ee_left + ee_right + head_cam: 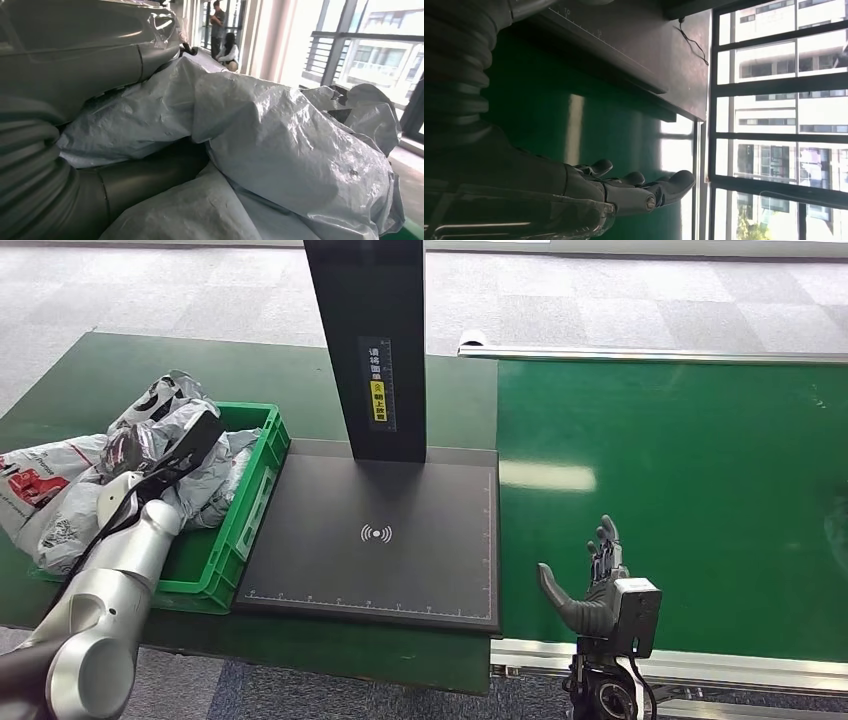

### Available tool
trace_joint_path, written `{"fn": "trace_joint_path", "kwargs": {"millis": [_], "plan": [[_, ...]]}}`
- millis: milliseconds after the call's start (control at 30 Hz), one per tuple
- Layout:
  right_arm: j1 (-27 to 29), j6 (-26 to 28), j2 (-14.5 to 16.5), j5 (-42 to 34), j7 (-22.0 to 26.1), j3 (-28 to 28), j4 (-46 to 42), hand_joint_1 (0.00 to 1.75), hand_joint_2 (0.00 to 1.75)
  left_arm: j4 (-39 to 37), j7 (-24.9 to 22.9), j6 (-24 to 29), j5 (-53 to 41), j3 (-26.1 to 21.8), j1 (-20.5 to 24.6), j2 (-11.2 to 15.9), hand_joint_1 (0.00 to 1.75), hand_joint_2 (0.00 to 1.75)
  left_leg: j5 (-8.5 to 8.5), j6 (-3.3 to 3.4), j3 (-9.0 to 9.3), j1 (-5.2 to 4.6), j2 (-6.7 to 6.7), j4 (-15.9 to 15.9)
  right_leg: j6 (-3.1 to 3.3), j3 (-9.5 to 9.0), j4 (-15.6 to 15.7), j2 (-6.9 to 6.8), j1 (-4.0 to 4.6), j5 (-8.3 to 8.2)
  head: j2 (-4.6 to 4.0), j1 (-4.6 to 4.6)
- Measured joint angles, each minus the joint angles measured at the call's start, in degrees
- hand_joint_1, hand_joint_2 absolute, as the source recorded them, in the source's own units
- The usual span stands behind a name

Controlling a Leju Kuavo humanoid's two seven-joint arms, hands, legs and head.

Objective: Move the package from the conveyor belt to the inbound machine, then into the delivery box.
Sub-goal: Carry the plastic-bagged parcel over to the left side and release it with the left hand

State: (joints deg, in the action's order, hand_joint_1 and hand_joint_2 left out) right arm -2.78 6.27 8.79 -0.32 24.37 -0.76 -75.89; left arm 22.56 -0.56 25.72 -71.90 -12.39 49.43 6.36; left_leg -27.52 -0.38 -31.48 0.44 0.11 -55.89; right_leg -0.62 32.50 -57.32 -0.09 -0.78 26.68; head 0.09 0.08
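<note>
A crumpled grey plastic package (205, 483) lies in the green delivery box (258, 490) at the left. My left hand (188, 447) reaches into the box and grips this package. In the left wrist view the package (280, 150) is pressed between the grey thumb and a dark finger (150, 172) of my left hand (70, 95). My right hand (592, 585) hovers open over the near edge of the green conveyor belt (700, 490), fingers spread and holding nothing. In the right wrist view my right hand (624, 192) is over the belt (549, 125).
The inbound machine's dark scanner pad (380, 540) lies between box and belt, with a black column (365, 340) at its back. More bags, one white with red print (40, 480), spill over the box's left side. The belt's metal rail (700, 668) runs along the near edge.
</note>
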Motion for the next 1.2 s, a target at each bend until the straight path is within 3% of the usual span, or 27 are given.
{"fn": "trace_joint_path", "kwargs": {"millis": [100, 133, 467, 967, 1200], "plan": [[0.01, -0.01, 0.05, 0.2, -0.04, 0.02, 0.0, 0.0, 1.75, 0.62, 1.49, 1.25, 0.58, 0.15, -0.62, -1.49, 0.24, 1.75, 0.0, 0.0, -0.01, 0.0, 0.02, 0.0, 0.0, 0.0, 0.0, 0.02, 0.0, 0.0, 0.0, 0.01], [0.03, -0.01, 0.06, 0.34, -0.05, 0.04, 0.0, 0.0, 1.75, 1.01, 1.71, 1.7, 0.68, 0.35, -0.87, -1.9, 0.0, 1.75, 0.0, 0.0, 0.0, 0.0, 0.03, 0.0, 0.0, 0.01, 0.0, 0.03, 0.0, 0.0, 0.0, 0.0], [0.08, 0.15, 0.35, 1.97, -0.09, 0.09, 0.02, 0.0, 1.75, 7.92, 0.71, 3.34, 0.05, 6.0, -4.21, -5.43, 0.0, 1.75, 0.0, 0.0, -0.02, 0.0, -0.01, 0.0, 0.0, 0.02, 0.01, 0.0, 0.0, 0.0, 0.0, -0.01], [0.1, 0.2, 0.35, 1.98, -0.09, 0.22, 0.02, 0.0, 1.75, 10.4, 0.67, 3.23, 0.49, 7.71, -5.32, -6.11, 0.0, 1.75, 0.0, 0.0, -0.02, 0.0, -0.02, 0.0, 0.0, 0.02, 0.01, 0.01, 0.0, 0.0, 0.0, -0.01], [0.19, 0.34, 0.36, 2.16, 0.48, 0.33, 0.02, 0.0, 1.75, 14.98, 2.59, 8.38, 4.89, 9.07, -7.33, -6.26, 0.0, 1.75, 0.0, 0.0, -0.02, 0.0, 0.0, 0.0, 0.0, 0.02, 0.01, 0.01, 0.0, 0.0, 0.0, -0.01]]}}
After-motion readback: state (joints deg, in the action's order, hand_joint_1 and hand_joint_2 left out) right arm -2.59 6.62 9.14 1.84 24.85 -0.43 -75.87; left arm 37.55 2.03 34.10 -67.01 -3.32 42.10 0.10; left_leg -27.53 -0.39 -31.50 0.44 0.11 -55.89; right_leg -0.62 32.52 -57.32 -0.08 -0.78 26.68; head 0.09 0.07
